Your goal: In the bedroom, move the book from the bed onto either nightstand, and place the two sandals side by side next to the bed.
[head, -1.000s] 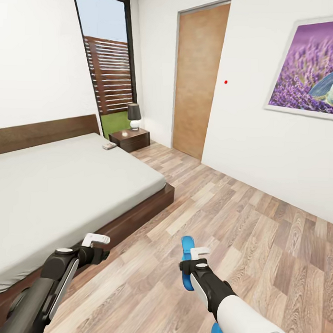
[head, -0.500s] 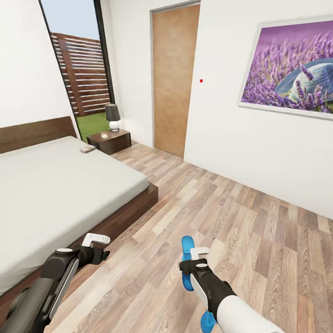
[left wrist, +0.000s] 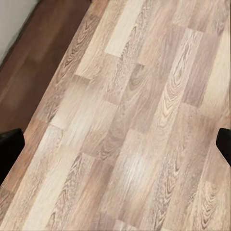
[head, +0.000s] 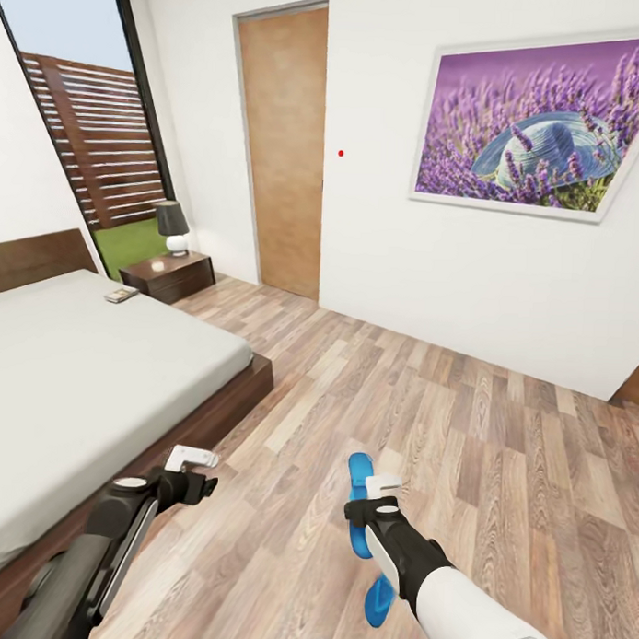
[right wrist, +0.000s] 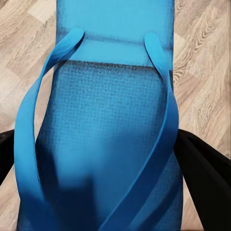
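Observation:
My right gripper (head: 372, 495) is shut on a bright blue sandal (head: 356, 507), held low over the wood floor; in the right wrist view the sandal (right wrist: 103, 120) with blue straps sits between the dark fingers (right wrist: 204, 168). A second blue sandal (head: 381, 600) lies on the floor, partly hidden under my right forearm. The left gripper (head: 195, 464) is open and empty near the bed's foot corner. On the grey mattress of the bed (head: 68, 384), the small book (head: 121, 295) lies at the far edge, close to the dark nightstand (head: 169, 276).
A black-shaded lamp (head: 173, 226) stands on the nightstand. Beyond it are a tall window (head: 82, 136), a closed wooden door (head: 281, 152) and a lavender picture (head: 533, 129) on the white wall. Open plank floor (head: 463, 435) stretches to the right of the bed.
The whole head view has swung right: bed, window and door slid left in the picture and the wall painting came fully in. Both arms keep their pose, the sandal still held.

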